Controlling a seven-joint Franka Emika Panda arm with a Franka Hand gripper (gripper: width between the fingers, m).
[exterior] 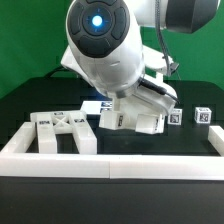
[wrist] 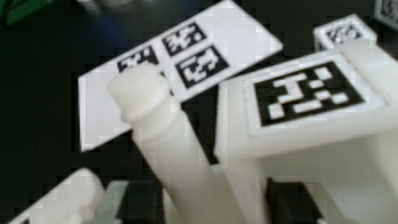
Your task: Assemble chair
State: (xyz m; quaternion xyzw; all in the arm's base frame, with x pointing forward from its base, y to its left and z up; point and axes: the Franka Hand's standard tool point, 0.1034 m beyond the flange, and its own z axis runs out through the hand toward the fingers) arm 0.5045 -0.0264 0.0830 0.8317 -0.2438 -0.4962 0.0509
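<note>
White plastic, chair set, part-assembled; black table (exterior: 160,143), bordered by a long white rail (exterior: 110,163).

Item 1: blocky part (exterior: 140,120), directly under the gripper (exterior: 133,108), near the middle of the table. In the wrist view its square tag faces the camera, close up.

Item 2: rounded post (wrist: 157,125), standing just beside the blocky part and rising from the foot of the wrist view, where the fingers would sit. Whether it is joined to the block cannot be told.

Item 3: frame piece (exterior: 60,130), lying flat at the exterior view's left, inside the rail's corner, well apart from the gripper.

Item 4: two small tagged blocks (exterior: 175,117) and (exterior: 203,116), at the exterior view's right, apart from each other.

Item 5: marker board (wrist: 178,62), flat on the table behind the post; not furniture.

Fingers: hidden by the wrist housing in the exterior view and cut off in the wrist view; whether they are spread or pinching the post cannot be told.

Step in hand, judged: working at the post and blocky part; whether they are being joined or set down already joined cannot be told.

Next move calls for: if the fingers hold the post or block, opening them once it rests on the table, then fetching the frame piece.
</note>
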